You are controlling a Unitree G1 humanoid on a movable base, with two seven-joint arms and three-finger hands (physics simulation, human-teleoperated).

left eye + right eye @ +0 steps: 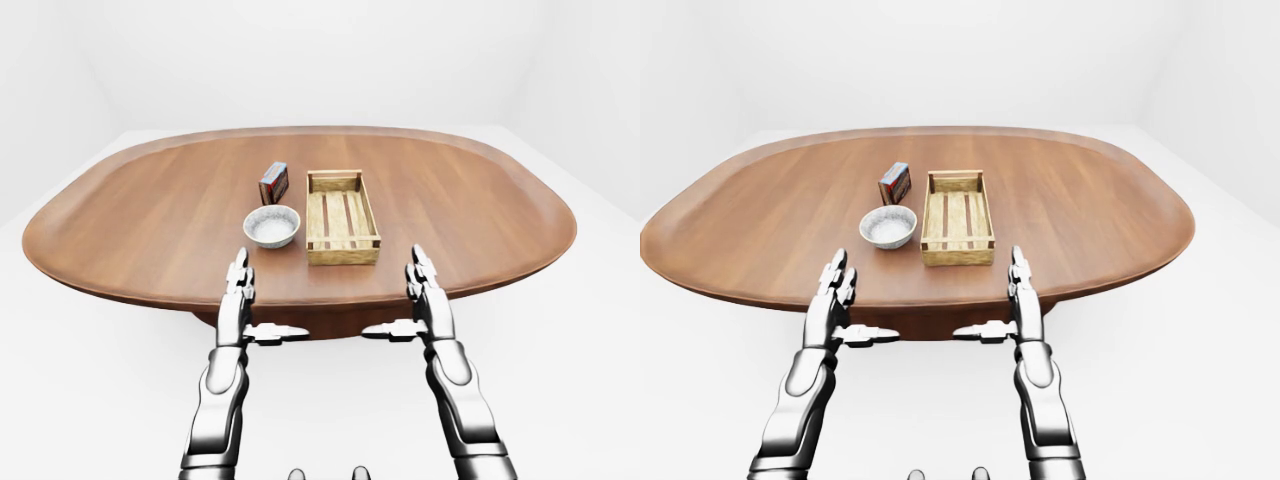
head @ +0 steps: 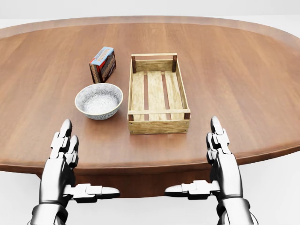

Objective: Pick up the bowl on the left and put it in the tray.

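Head view, looking down over a broad oval wooden table (image 2: 234, 70), brown grain running left to right, near edge crossing the bottom of the picture. Next in size, left hand (image 2: 61, 161) at lower left and right hand (image 2: 223, 161) at lower right, each spread wide, fingers straight and pointing toward the top of the view, thumbs turned inward toward one another, gripping nothing. Both at the table's near edge, well apart from each other and clear of every object. Then a slatted wooden tray (image 2: 159, 125), rectangular, long sides running toward the top of the view, near the middle of the table, bare slats showing. Just left of the tray's lower end, parted from it by a narrow gap, a round speckled grey-white bowl (image 2: 99, 101), upright on the tabletop, above the left hand in the picture and untouched. Smallest, a little carton (image 2: 102, 64), dark red sides and blue top, standing just above the bowl, near the tray's upper left corner.
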